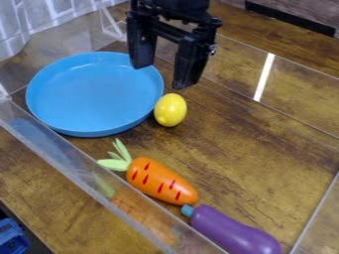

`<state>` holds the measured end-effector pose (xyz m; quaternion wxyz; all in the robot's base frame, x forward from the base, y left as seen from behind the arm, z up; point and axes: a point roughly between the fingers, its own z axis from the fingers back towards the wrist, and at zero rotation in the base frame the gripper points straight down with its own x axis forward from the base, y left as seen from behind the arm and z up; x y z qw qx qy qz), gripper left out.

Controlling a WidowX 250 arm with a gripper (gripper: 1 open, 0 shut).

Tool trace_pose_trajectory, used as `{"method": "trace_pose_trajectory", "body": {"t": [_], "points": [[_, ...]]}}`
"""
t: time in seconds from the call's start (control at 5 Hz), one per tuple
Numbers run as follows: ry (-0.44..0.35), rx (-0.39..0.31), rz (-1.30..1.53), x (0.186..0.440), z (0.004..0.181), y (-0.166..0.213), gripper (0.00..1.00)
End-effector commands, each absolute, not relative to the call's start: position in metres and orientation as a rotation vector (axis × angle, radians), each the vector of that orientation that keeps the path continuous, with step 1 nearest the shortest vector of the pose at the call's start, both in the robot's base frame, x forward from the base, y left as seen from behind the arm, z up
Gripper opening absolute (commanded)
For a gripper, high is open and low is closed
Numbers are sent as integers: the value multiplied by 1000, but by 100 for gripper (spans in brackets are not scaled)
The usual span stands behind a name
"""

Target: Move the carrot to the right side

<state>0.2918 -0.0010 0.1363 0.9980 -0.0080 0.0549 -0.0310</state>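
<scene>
The carrot (157, 179) lies on the wooden table near the front, orange with red stripes, its light green top pointing up-left. My black gripper (169, 62) hangs at the top centre of the camera view, pointing down, open, nothing between its fingers. It is well behind the carrot, above the far edge of the blue plate (82, 96) and the lemon (169, 109).
A purple eggplant (236, 234) lies right of the carrot at the bottom edge. The yellow lemon rests against the blue plate's right rim. Clear plastic walls (54, 149) border the work area on the left and front. Bare wood (265, 139) stretches to the right.
</scene>
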Motion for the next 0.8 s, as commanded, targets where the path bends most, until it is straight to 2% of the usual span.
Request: {"method": "trace_pose_trajectory", "body": {"t": [0.0,0.6], "points": [[62,-12,-41,298,149,6,100],[79,-8,-49,299,148,2,100]]}}
